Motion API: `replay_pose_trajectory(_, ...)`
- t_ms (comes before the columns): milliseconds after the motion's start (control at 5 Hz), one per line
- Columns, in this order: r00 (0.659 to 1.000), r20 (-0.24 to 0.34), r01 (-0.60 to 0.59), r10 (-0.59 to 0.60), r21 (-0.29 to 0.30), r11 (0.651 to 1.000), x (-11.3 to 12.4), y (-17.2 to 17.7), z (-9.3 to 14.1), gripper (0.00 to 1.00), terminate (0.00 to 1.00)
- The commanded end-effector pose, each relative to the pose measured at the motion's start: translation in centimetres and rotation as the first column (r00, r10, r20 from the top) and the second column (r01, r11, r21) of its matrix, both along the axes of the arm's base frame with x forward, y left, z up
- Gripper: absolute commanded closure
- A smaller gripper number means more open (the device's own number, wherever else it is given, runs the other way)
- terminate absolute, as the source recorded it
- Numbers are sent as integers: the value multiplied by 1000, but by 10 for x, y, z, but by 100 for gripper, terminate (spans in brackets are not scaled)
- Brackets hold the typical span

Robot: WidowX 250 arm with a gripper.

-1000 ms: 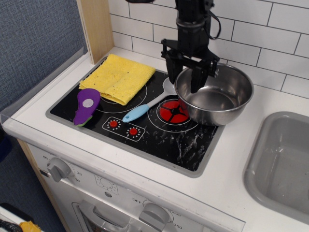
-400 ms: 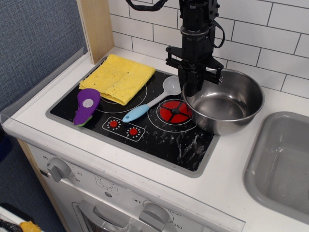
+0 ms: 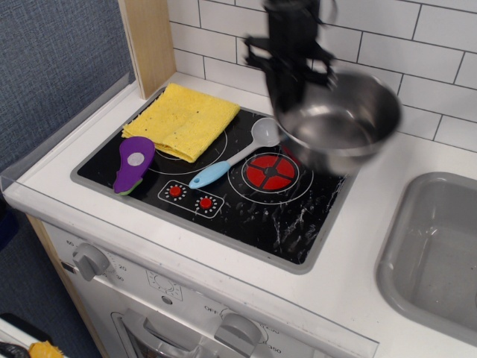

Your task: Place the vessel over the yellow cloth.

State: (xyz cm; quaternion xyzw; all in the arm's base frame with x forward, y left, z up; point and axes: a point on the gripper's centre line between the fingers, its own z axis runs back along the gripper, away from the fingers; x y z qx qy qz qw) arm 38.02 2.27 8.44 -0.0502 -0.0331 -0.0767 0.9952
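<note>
Toy stovetop [image 3: 246, 216]: gripper [image 3: 292, 88] pinching the pot [image 3: 339, 123] rim, pot airborne, yellow cloth [image 3: 182, 119] lying well leftward.

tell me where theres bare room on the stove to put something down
Free: the stovetop's front right, right of the red knobs, and the white counter between stove and sink. Crowded: the left, with the cloth, the purple toy and the spoon. The pot hangs blurred in the gripper.

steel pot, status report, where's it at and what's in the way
Gripper shut on round steel pot rim, pot airborne and blurred. Folded yellow cloth bare, far left. Blue-handled spoon lies between.
</note>
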Motion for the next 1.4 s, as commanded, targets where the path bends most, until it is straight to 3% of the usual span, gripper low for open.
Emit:
replay_pose_trajectory(0, 985, 78, -159, 155, 50, 986, -21, 93, 42, 100, 0)
replay_pose_trajectory(400, 960, 79, -272, 267, 65, 960, -32, 142, 35, 100, 0)
replay_pose_trajectory(1200, 949, -15, -312, 316, 133, 941, -11, 165, -10, 100, 0)
